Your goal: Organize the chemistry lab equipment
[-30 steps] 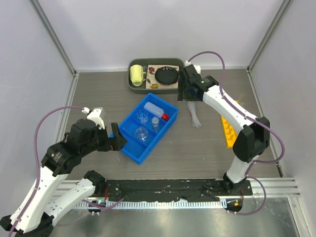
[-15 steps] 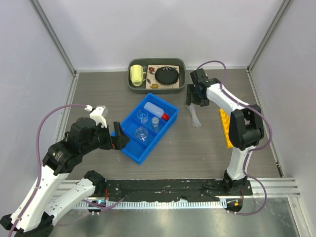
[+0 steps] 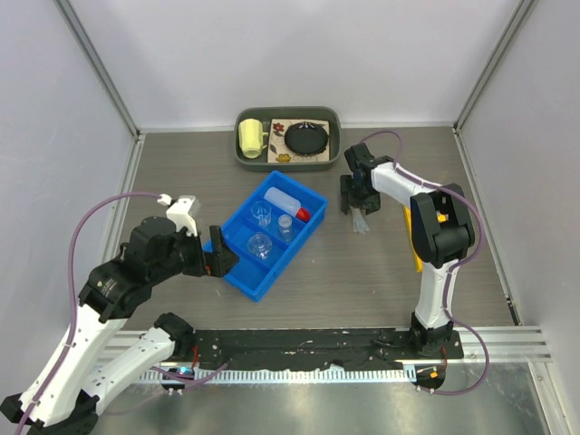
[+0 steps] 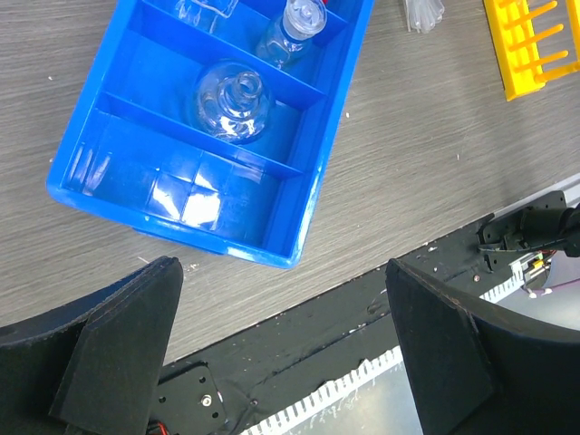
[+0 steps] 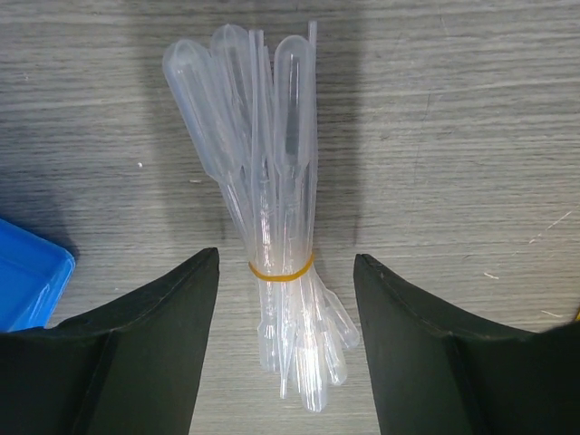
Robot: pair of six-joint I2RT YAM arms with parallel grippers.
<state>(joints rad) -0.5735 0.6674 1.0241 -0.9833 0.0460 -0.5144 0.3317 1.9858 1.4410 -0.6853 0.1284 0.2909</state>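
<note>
Released and straddling the rubber-banded pipette bundle (image 5: 272, 172) that lies on the tabletop (image 5: 453, 136) near the blue divided bin (image 4: 109, 154), the right claw (image 5: 285, 263) seems lined up to pinch it at the band, while the left claw (image 4: 281, 335) hovers spread wide and empty by the bin.

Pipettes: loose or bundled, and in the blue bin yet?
Bundled, outside the blue bin: a yellow rubber band cinches the pipettes, lying flat on the table between the right gripper's open fingers.
</note>
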